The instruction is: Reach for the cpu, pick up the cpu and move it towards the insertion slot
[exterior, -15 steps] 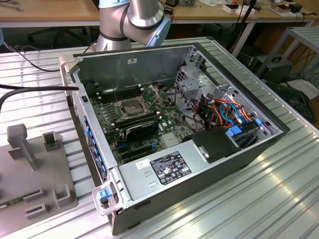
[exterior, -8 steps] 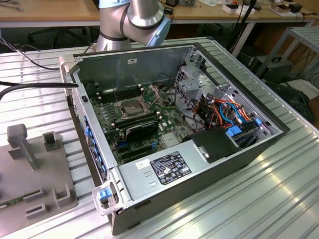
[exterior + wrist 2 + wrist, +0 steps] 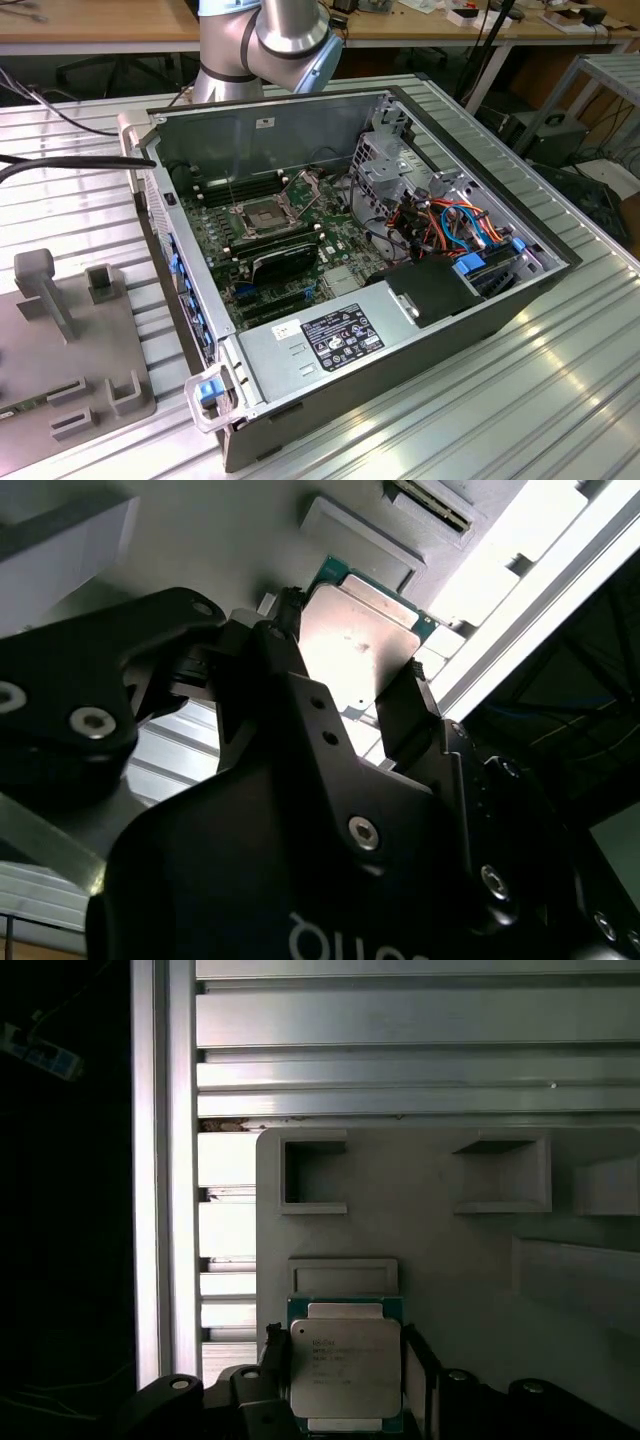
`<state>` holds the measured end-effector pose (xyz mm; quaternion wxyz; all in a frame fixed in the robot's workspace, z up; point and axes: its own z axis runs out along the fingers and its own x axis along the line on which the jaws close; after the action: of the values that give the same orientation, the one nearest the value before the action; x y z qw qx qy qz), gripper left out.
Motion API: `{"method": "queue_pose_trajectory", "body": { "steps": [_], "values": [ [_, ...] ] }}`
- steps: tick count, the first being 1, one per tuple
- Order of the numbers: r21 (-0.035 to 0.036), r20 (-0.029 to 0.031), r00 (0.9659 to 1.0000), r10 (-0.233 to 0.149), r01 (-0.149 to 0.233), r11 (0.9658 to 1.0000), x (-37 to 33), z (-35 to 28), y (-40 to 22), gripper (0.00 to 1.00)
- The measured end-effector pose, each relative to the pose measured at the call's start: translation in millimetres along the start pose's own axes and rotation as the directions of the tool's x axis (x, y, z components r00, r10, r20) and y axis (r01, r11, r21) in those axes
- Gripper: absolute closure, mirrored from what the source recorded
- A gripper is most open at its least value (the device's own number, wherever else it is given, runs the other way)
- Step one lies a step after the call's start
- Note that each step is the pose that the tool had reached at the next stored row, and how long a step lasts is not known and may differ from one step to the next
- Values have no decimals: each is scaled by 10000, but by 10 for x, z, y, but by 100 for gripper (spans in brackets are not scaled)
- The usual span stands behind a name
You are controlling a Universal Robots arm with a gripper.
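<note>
Evidently reach and grasp are done: gripper [image 3: 351,640] clamps narrow on the cpu [image 3: 345,1368] by two opposite edges over the grey fixture plate [image 3: 450,1260], lift-off unclear; carry not yet done, insertion slot [image 3: 262,216] sitting off that plate inside the computer case [image 3: 300,120].

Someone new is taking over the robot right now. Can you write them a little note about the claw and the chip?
Claw: shut on the cpu, one finger on each side, over the grey tray in both wrist views.
Insertion slot: on the board inside the open computer case, in the exterior view.
Done: reach and grasp.
Left: the cpu has not got to the slot.
</note>
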<state>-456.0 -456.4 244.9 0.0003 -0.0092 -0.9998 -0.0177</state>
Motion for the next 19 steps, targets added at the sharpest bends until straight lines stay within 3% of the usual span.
{"method": "queue_pose_trajectory", "body": {
  "steps": [19],
  "values": [
    [0,-1,10000,0,0,10000,0,-214,8,45]
  ]
}}
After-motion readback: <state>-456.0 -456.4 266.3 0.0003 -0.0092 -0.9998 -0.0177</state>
